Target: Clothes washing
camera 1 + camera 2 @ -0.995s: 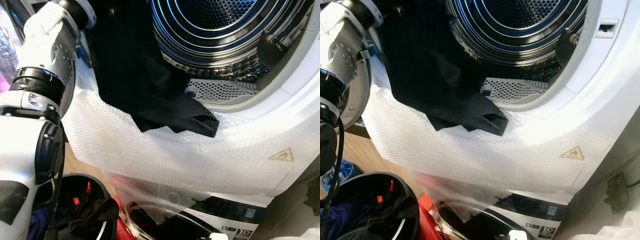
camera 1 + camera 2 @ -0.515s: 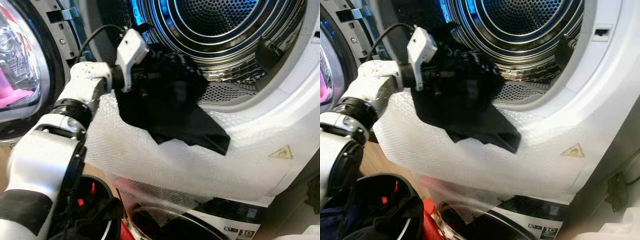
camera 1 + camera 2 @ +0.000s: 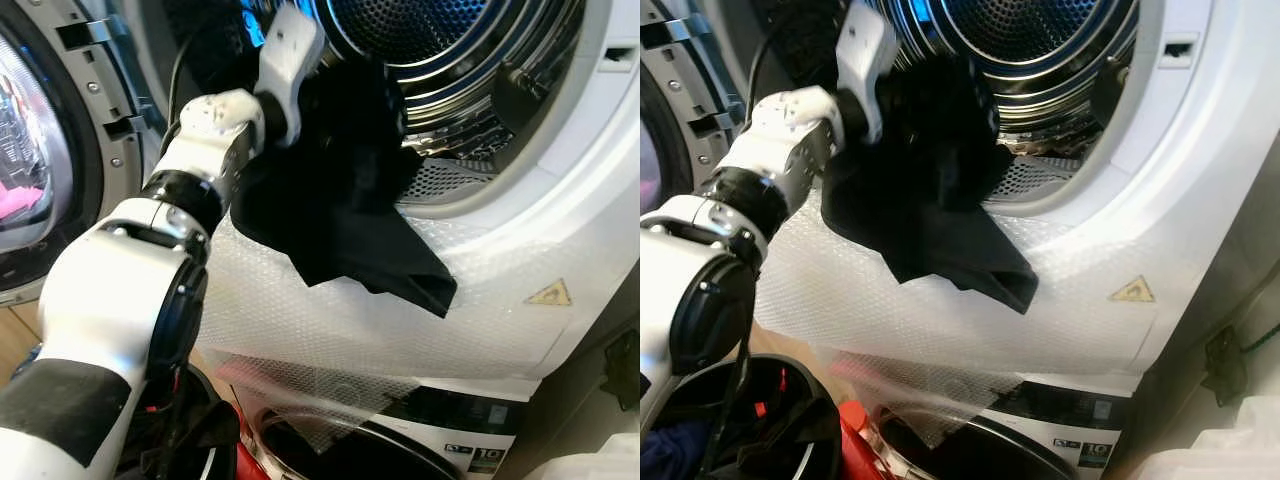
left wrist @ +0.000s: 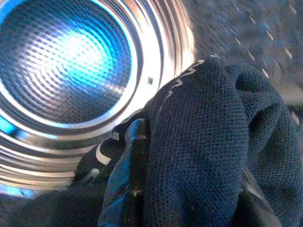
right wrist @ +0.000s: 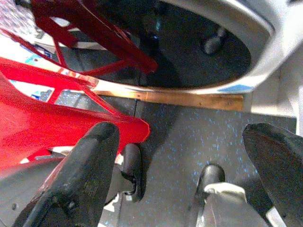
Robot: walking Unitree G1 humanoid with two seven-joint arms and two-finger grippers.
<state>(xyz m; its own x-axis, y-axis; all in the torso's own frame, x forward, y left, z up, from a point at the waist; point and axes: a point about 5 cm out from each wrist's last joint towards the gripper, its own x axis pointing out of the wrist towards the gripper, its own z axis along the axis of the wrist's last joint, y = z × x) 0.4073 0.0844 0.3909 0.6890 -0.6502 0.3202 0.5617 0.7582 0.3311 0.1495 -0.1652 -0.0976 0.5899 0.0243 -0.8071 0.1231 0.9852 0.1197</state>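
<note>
Fingers of the left gripper (image 4: 135, 189) are pressed onto a dark garment (image 3: 345, 215); the left wrist view shows one black finger (image 4: 130, 165) half wrapped in knit cloth, with the steel drum (image 4: 66, 61) straight ahead. From the head views, the left arm reaches up to the mouth of the upper machine, and the garment bunches at the door opening (image 3: 520, 180) while most of it hangs outside, draped down the bubble-wrapped front panel (image 3: 300, 320).

The main risk, as I judge it, is that hanging tail. If the fingers let go at the rim, the weight outside could drag the whole piece back out and down toward the basket (image 3: 790, 420) on the floor. The cloth could also snag on the perforated lint grille (image 3: 450, 180) at the lower edge of the opening, or be left lying across the seal so the door (image 3: 40, 150), open at the left, cannot close on it. Fabric wrapped over the finger may cling on release and come back out with the arm. A deeper reach into the drum before letting go would lower all of these.

The right gripper (image 5: 184, 156) hangs idle near the floor, fingers spread wide and holding nothing, beside a red plastic frame (image 5: 61, 104).
</note>
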